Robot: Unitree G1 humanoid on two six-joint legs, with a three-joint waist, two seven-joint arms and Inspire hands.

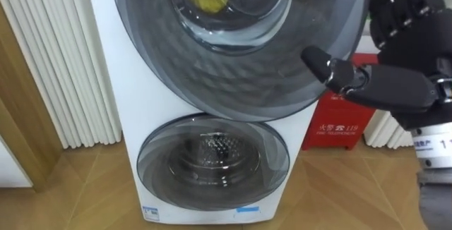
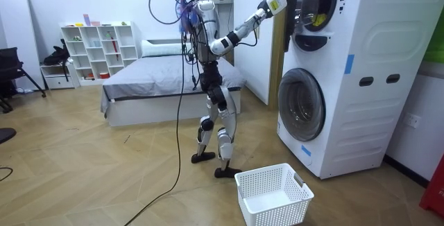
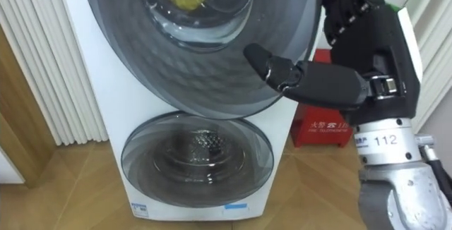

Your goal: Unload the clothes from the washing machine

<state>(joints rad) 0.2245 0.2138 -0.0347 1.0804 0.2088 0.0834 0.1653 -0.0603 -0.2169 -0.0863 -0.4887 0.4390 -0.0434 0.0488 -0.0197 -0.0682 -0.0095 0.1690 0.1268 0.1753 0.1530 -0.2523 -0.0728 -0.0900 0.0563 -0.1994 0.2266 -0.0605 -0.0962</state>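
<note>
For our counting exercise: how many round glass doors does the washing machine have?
2: the upper door, by the right hand, and the lower door beneath it.

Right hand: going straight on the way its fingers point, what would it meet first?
Probably the upper door of the washing machine, near its rim; the right hand looks close to it, though depth is unclear.

I read 112 on the wrist below the right hand, lower right, and 119 on the red box.
</note>
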